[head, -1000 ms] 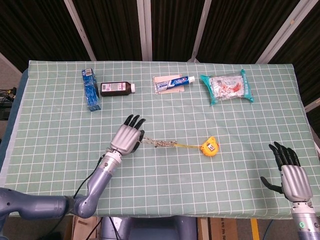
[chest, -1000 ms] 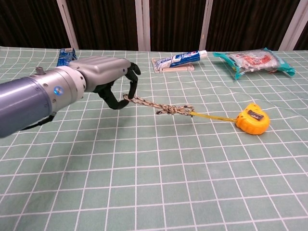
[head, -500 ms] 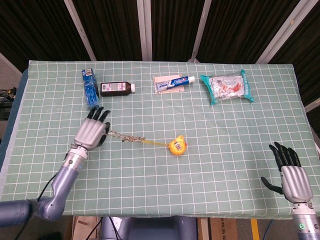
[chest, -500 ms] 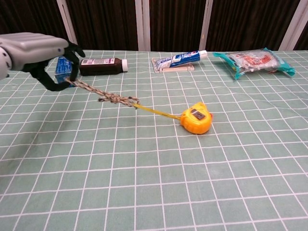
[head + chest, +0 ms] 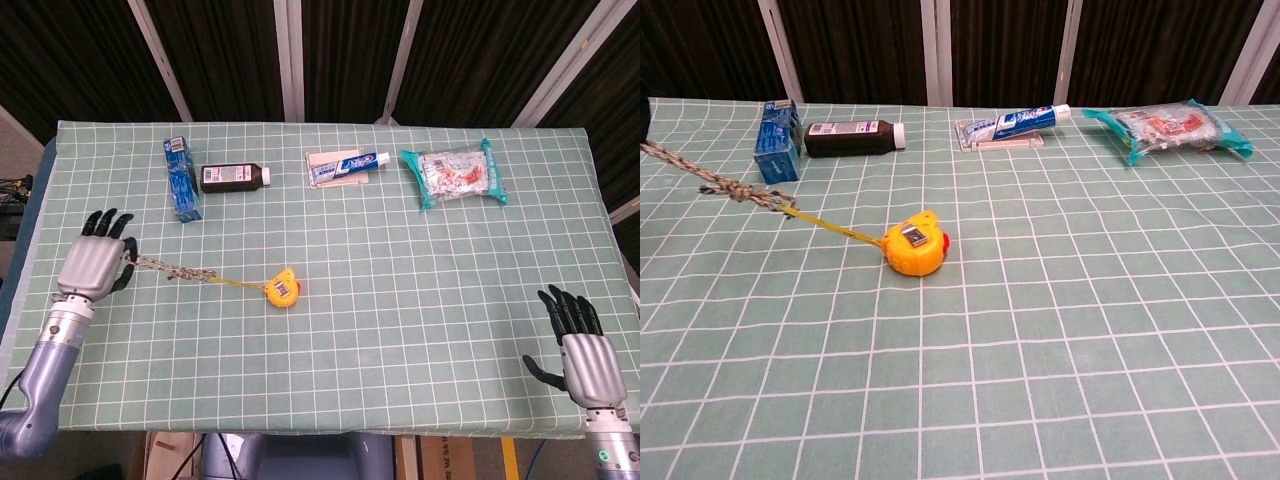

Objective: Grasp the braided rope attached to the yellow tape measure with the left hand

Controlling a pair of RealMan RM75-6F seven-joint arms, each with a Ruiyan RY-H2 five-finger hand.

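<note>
The yellow tape measure (image 5: 282, 289) (image 5: 915, 243) lies on the green checked cloth left of centre. A thin yellow strip joins it to the braided rope (image 5: 175, 270) (image 5: 715, 180), which runs off to the left. My left hand (image 5: 94, 262) is near the table's left edge and grips the rope's far end, knuckles up; the rope stretches fairly taut. In the chest view that hand is out of frame apart from a dark sliver at the left border. My right hand (image 5: 582, 348) hovers at the table's near right corner, fingers spread, holding nothing.
Along the back stand a blue box (image 5: 180, 178) (image 5: 776, 139), a dark brown bottle (image 5: 234, 178) (image 5: 852, 138), a toothpaste tube (image 5: 348, 165) (image 5: 1014, 124) and a teal snack bag (image 5: 455, 174) (image 5: 1168, 126). The table's left edge (image 5: 22, 262) runs close to my left hand.
My left hand has pulled the rope far to the left, and the tape measure slid left across the cloth behind it. The right hand has stayed put.
</note>
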